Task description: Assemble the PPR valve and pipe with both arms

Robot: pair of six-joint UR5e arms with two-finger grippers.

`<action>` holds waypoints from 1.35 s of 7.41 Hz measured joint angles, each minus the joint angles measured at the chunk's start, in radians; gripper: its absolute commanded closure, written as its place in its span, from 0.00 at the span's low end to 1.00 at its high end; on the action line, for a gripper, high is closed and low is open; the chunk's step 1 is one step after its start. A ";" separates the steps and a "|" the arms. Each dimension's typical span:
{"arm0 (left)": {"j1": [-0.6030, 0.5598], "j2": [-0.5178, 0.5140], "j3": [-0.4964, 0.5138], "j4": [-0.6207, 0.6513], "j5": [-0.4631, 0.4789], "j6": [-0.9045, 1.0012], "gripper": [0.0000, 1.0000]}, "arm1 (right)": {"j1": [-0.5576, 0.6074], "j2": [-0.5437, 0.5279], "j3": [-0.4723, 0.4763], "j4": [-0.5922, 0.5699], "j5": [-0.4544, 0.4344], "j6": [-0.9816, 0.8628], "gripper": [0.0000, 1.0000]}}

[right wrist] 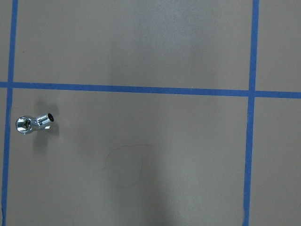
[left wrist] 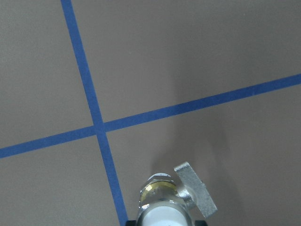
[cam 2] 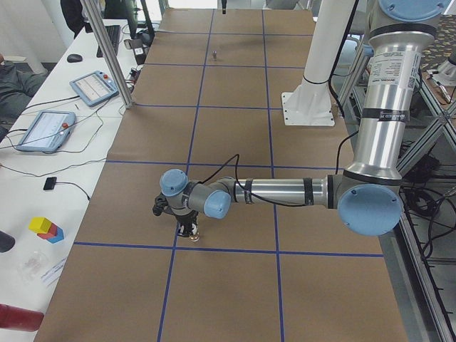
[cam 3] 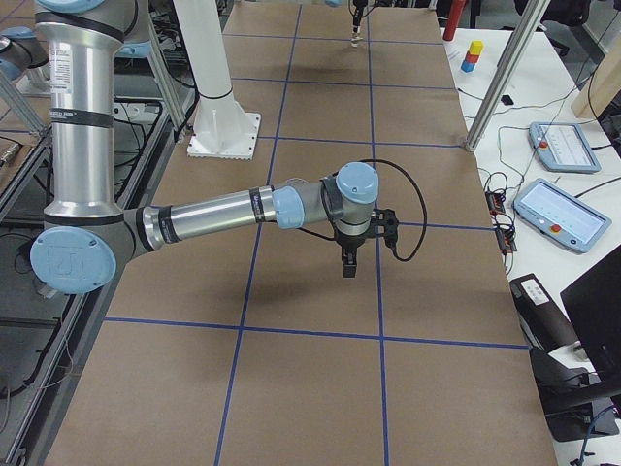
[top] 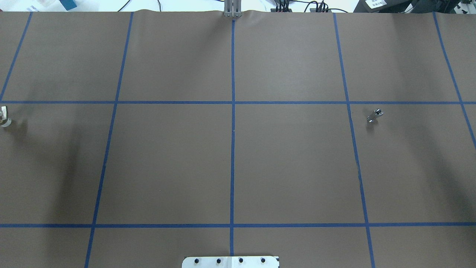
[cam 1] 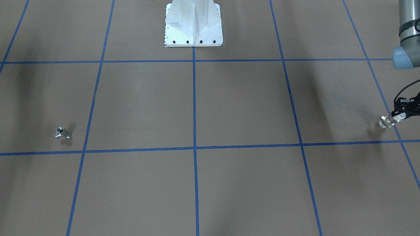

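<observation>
The PPR valve [cam 1: 386,122], with white collar, brass body and silver side tab, is held in my left gripper [cam 1: 395,117] at the table's left end, just above the brown mat. It fills the bottom of the left wrist view [left wrist: 164,200] and shows at the overhead view's left edge [top: 3,116]. The chrome pipe [cam 1: 62,132] lies loose on the mat on the right side [top: 375,115]. It sits at the left of the right wrist view [right wrist: 35,124]. My right gripper [cam 3: 347,264] hangs above the mat; I cannot tell whether it is open.
The white bolted pedestal base [cam 1: 193,29] stands at the robot's side of the table. Blue tape lines [top: 232,130] grid the brown mat. Tablets [cam 2: 43,128], coloured blocks [cam 2: 46,228] and a metal post [cam 2: 107,53] stand on the operators' side.
</observation>
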 measured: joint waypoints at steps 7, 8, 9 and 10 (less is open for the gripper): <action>0.173 -0.216 -0.464 0.401 -0.007 -0.361 1.00 | 0.000 0.001 0.000 0.006 -0.002 -0.001 0.00; 0.268 -0.297 -0.478 0.415 0.029 -0.484 1.00 | 0.000 0.001 0.000 0.007 -0.003 -0.001 0.00; 0.375 -0.392 -0.465 0.436 0.091 -0.602 1.00 | 0.000 0.002 0.001 0.008 -0.002 -0.003 0.00; 0.458 -0.491 -0.421 0.450 0.145 -0.697 1.00 | 0.000 0.002 0.001 0.008 -0.001 -0.004 0.00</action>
